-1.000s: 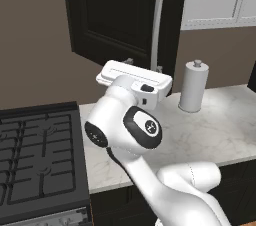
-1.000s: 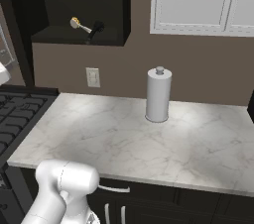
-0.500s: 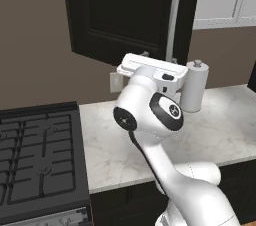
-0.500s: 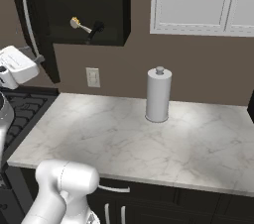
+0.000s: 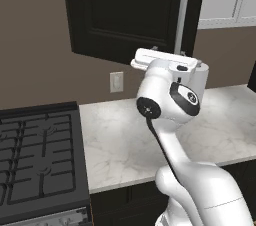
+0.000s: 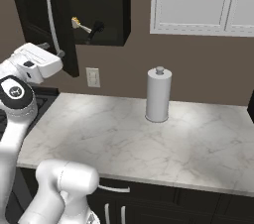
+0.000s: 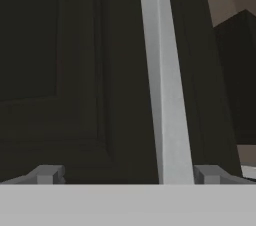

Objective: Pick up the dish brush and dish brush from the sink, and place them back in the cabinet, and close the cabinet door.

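The black cabinet [image 6: 111, 5] hangs on the wall with its door part-way open. Inside it lie the cream-headed dish brush [image 6: 77, 22] and the black dish brush [image 6: 98, 27]. The cabinet door [image 6: 34, 15] [image 5: 125, 15] stands out from the cabinet, and its silver bar handle [image 6: 49, 15] [image 5: 182, 17] [image 7: 165, 95] faces me. My gripper [image 6: 58, 54] [image 5: 169, 51] [image 7: 129, 174] is open and holds nothing. It is pressed close to the door's lower part, with the handle running between its fingertips [image 7: 47, 174]. The sink is out of view.
A white paper towel roll [image 6: 158, 95] stands at the back of the marble counter [image 6: 149, 139]. A black gas stove [image 5: 35, 155] lies left of the counter. A wall outlet [image 6: 93, 77] sits under the cabinet. White panelled cabinets [image 6: 198, 0] hang to the right.
The door has swung to the right, toward the cabinet, with my hand following against it. The gripper stayed open.
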{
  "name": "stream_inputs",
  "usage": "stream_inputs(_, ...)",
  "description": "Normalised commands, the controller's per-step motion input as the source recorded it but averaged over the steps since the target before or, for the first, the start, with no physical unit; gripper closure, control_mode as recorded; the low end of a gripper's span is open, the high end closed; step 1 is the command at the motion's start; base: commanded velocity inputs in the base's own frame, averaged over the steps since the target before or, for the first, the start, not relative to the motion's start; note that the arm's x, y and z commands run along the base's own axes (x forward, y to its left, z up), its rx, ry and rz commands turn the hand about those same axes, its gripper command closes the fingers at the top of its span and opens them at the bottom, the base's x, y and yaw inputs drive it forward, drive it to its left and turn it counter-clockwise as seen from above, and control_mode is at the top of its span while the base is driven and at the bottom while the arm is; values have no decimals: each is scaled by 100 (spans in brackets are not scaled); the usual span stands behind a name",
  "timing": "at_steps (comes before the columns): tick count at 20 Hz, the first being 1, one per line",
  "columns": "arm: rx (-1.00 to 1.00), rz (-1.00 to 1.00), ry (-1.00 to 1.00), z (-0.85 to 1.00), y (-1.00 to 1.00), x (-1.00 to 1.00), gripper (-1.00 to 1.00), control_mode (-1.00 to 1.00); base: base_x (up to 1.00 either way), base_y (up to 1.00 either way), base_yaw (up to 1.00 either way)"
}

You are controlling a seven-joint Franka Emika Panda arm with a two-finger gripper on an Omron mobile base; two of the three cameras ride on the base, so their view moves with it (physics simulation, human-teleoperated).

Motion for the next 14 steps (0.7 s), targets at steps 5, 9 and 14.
stream_inputs(5, 1, 9, 0, 0, -15, 42, -100, -100, 0, 0, 0)
stream_inputs(9, 1, 9, 0, 0, -11, 43, -100, -100, 0, 0, 0)
stream_inputs(14, 0, 8, 0, 0, -6, 49, -100, -100, 0, 0, 0)
